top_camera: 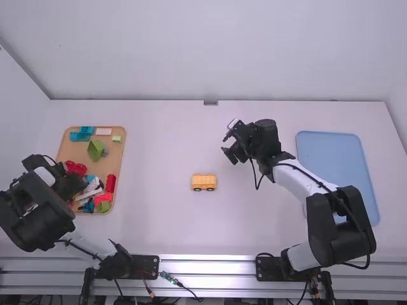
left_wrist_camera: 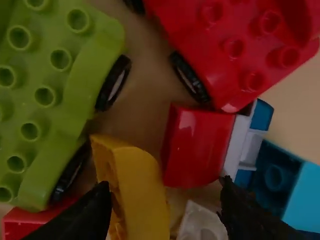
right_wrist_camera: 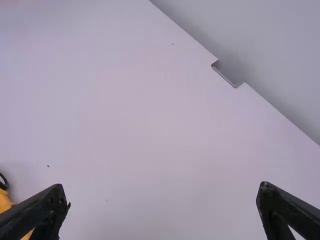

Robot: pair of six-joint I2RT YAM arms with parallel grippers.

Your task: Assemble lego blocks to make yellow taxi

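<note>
In the high view a yellow wheeled block (top_camera: 204,182) sits upright mid-table; its edge shows at the lower left of the right wrist view. My left gripper (top_camera: 71,185) is low over the block tray (top_camera: 119,147). In the left wrist view my left gripper (left_wrist_camera: 167,207) stands open above a yellow block (left_wrist_camera: 141,187) and a white block (left_wrist_camera: 202,222). A red block (left_wrist_camera: 199,145) lies just beyond. In the high view my right gripper (top_camera: 231,155) is over the table, up and right of the yellow wheeled block; in the right wrist view the right gripper (right_wrist_camera: 164,202) is open with nothing between its fingers.
Beside the left gripper lie a green wheeled block (left_wrist_camera: 55,85), a red wheeled block (left_wrist_camera: 240,45) and a blue block (left_wrist_camera: 285,182). At the table's right is a light blue tray (top_camera: 331,152); the right arm's forearm partly covers it.
</note>
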